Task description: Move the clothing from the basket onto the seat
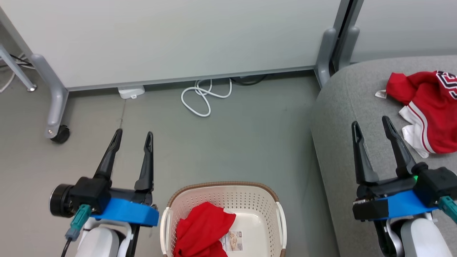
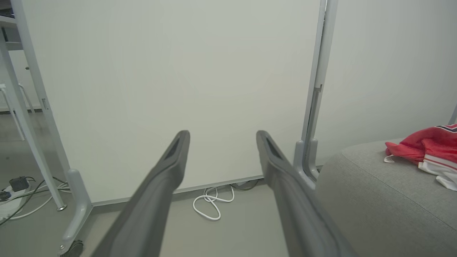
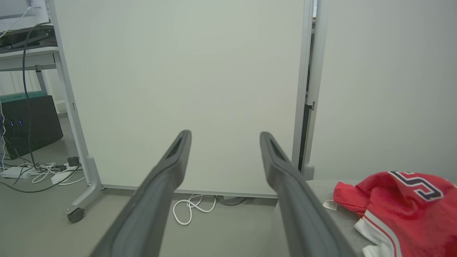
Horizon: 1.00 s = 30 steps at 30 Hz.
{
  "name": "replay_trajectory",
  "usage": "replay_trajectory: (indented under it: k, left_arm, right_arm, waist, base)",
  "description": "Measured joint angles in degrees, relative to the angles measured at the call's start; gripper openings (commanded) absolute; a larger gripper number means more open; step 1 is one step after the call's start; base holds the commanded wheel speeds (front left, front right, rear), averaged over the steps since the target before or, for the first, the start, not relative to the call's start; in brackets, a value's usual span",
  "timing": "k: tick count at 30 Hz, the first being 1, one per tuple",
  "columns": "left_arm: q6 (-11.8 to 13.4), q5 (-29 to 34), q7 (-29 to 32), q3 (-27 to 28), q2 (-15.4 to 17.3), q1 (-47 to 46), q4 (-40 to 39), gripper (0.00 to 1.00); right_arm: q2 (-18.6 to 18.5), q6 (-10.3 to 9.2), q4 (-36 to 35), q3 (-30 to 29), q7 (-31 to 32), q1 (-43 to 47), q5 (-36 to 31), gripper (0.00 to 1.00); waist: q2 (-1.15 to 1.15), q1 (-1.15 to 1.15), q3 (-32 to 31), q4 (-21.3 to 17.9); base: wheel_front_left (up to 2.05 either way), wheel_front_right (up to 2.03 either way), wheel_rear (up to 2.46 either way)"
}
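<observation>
A cream perforated basket with a brown rim stands on the floor at the bottom centre of the head view, with one red garment crumpled inside it. A second red garment with white trim and lettering lies on the grey seat at the right; it also appears in the left wrist view and the right wrist view. My left gripper hovers open over the floor, left of the basket. Over the seat's near edge my right gripper hangs open, left of the lying garment.
A pale partition panel on wheeled grey feet closes off the back. A coiled white cable and a white adapter lie on the floor at its base. More cables and a desk show at the left in the wrist views.
</observation>
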Motion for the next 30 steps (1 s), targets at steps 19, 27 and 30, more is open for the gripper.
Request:
replay_trajectory:
  k: [19,27,30]
  left_arm:
    - [-1.79,3.14,0.0,6.38,-3.39,6.97,-1.16,1.0]
    - [-2.48,3.97,0.0,7.81,-4.07,7.39,-1.33,1.0]
    - [-2.8,4.34,0.0,8.04,-4.34,7.39,-1.3,1.0]
  right_arm:
    - [1.8,0.0,-3.49,-3.88,0.0,10.23,-0.19,1.0]
    - [1.82,0.0,-3.68,-4.19,0.0,12.02,0.44,1.0]
    - [1.82,0.0,-3.68,-4.23,0.0,12.02,0.54,1.0]
  waist:
    - [0.0,0.01,-4.16,1.94]
    - [0.0,0.01,-4.15,2.29]
    - [0.0,0.01,-4.05,2.4]
  base:
    - [0.0,0.0,0.0]
    - [0.0,0.0,0.0]
    - [0.0,0.0,0.0]
